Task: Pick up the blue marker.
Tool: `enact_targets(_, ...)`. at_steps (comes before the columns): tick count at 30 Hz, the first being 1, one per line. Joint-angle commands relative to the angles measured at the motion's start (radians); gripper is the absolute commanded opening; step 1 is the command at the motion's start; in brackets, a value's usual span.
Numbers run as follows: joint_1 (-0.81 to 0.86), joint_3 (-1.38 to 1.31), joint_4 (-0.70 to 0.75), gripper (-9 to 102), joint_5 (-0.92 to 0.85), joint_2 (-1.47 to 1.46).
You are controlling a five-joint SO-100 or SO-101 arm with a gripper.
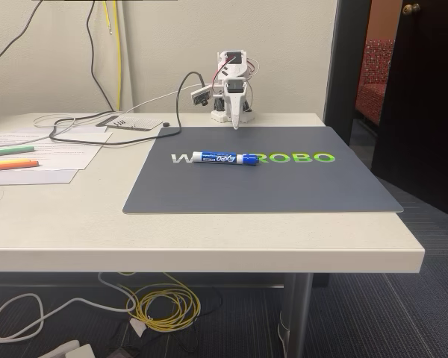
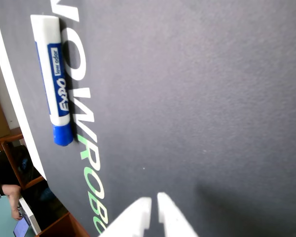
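The blue marker (image 1: 224,158) lies flat on the grey mat (image 1: 284,190), across the white and green lettering, its blue cap toward the right in the fixed view. My gripper (image 1: 237,121) hangs at the mat's far edge, pointing down, behind the marker and apart from it. In the wrist view the marker (image 2: 54,81) sits at the upper left, white end up and blue end down. My gripper (image 2: 154,201) enters from the bottom edge with its two white fingertips almost together and nothing between them.
Papers with a green highlighter (image 1: 10,151) and an orange highlighter (image 1: 12,165) lie at the table's left. Cables (image 1: 82,127) and a small black-and-white card run along the back. The table's front edge (image 1: 201,257) is near the mat. A dark door (image 1: 422,97) stands at the right.
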Motion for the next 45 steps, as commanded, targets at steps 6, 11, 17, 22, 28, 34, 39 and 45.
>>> enact_targets(6,-0.006,-0.002,0.000,0,-0.005,0.061)
enact_targets(11,-0.006,-0.002,0.000,0,-0.003,0.061)
enact_targets(17,-0.006,-0.002,0.000,0,-0.008,0.061)
enact_targets(22,-0.008,-0.021,-0.023,0,-0.008,0.061)
enact_targets(28,-0.014,-0.091,0.000,5,-0.074,0.061)
enact_targets(34,-0.002,-0.147,0.060,6,-0.106,0.060)
enact_targets(39,-0.005,-0.313,0.126,0,-0.114,-0.126)
enact_targets(45,-0.005,-0.657,0.230,0,-0.149,-0.471)
